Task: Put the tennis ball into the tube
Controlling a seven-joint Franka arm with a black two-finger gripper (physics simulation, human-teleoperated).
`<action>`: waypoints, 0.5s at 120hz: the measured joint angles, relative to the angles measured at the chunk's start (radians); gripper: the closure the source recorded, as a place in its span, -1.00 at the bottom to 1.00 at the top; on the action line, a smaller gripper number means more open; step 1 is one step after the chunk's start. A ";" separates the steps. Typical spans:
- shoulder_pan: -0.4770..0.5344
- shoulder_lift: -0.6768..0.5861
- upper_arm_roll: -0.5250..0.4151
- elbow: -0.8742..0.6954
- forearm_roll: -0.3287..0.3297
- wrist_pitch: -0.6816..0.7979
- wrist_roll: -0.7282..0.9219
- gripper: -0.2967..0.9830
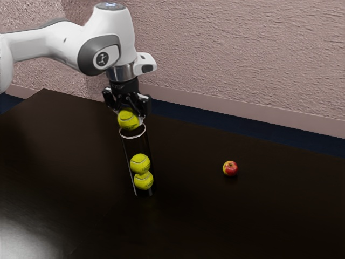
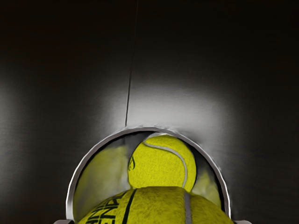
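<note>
Red apple marks exterior view; ball's lettering, wrist.

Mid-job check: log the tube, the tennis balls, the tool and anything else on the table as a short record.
tool: shut on a tennis ball
held ball: at the tube's mouth, not down inside
tube: clear, open-topped, standing on the table
contents: upper ball, lower ball
other: red-and-yellow apple, toward the exterior view's right
</note>
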 joint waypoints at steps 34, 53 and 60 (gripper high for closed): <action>0.009 -0.008 0.028 -0.007 -0.013 -0.010 -0.011 -0.42; -0.005 -0.017 0.075 0.176 -0.049 -0.128 0.060 -0.48; -0.011 -0.022 0.099 0.242 -0.062 -0.176 0.089 -0.49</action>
